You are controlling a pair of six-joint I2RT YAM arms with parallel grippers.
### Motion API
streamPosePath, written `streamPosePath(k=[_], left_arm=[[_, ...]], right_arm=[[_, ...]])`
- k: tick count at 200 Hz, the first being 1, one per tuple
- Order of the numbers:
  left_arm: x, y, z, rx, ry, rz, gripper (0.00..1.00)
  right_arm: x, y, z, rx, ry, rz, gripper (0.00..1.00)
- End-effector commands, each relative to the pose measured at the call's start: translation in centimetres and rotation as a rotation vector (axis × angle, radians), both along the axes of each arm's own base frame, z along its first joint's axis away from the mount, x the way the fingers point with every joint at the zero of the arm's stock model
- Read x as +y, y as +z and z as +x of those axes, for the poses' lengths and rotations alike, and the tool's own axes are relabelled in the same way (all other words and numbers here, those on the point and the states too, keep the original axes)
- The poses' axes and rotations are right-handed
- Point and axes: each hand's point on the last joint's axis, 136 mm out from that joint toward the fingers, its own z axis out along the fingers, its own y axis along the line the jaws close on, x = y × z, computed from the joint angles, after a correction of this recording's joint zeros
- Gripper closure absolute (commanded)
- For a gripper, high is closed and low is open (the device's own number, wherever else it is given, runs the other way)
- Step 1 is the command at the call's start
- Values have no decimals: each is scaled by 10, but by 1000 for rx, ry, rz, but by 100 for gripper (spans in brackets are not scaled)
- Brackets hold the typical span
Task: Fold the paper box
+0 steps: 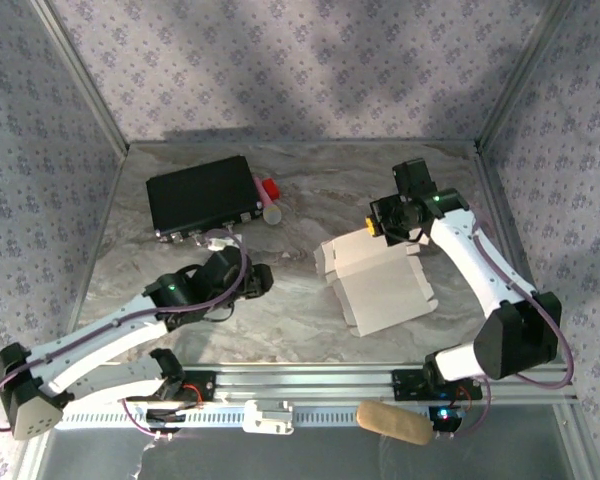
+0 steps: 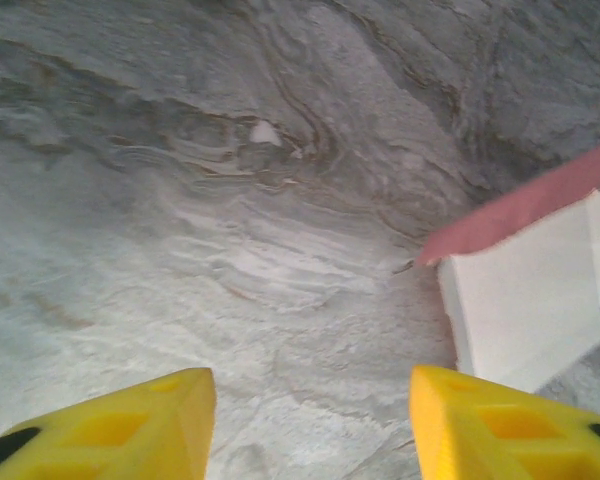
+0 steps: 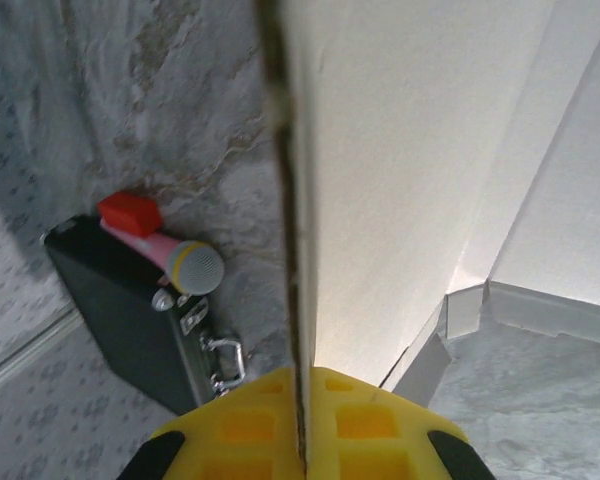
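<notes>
— Where do we find the paper box (image 1: 385, 285)?

— We see it on the marble worktop (image 1: 300, 335), right of the middle and nearer the right edge than the left. It lies opened out with its whitish inner side up and its flaps spread. From the left wrist we catch one corner of it, pink outside and white inside, raised a little off the marble.

— And the right gripper (image 1: 376, 228)?

— We have it at the box's far edge. In the right wrist view its yellow fingers (image 3: 380, 420) are clamped on a thin cardboard edge, and the panel rises upright out of the jaws.

— What about the left gripper (image 1: 260, 280)?

— We see it left of the middle of the worktop, well apart from the box. Its two yellow fingers stand moderately apart over bare marble, with nothing between them.

— Anything else on the worktop?

— We count a black case (image 1: 202, 197) toward the far left corner. Just beside its right end lie a pink toy microphone (image 3: 175, 255) with a grey head and a small red block (image 3: 130, 212).
</notes>
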Motion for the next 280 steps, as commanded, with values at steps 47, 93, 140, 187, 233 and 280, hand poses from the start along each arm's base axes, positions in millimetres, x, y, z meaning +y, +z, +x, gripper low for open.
streamPosePath(k=[47,93,140,187,233,280], left_arm=[[-46,-11,39,-154,-105,-192,83],[-48,-21,62,-198,-33,-404,88],[-74,-32,85,-199,-5,-620,90],[-94,-41,102,-205,17,-822,89],[-108,-43,104,-185,-5,-838,87],[-121,-36,100,-180,-30,-862,86]], right_arm=[[2,34,2,-126,0,206,100],[-9,49,-18,-95,-61,271,100],[-10,56,-23,-92,-98,336,100],[-13,59,-25,-84,-117,376,100],[-17,57,-20,-85,-138,403,100],[-16,58,-13,-97,-146,423,100]])
